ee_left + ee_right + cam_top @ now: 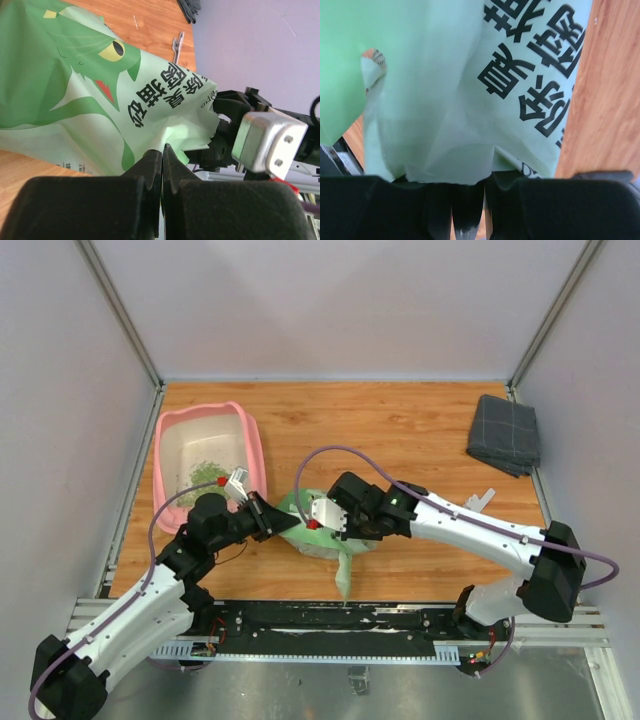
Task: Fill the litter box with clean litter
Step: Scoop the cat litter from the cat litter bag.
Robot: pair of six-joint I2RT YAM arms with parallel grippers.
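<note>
The pink litter box stands at the left of the wooden table, with a small heap of green clean litter in its pale inside. A light green printed bag lies right of the box. My left gripper is shut on the bag's torn top edge, as the left wrist view shows, with the bag's cat print ahead. My right gripper is shut on the same end of the bag, and the bag's film fills the right wrist view above my gripper.
A grey folded cloth lies at the back right corner. A grey metal scoop lies on the table behind the right arm; it also shows in the left wrist view. Grey walls enclose the table on three sides.
</note>
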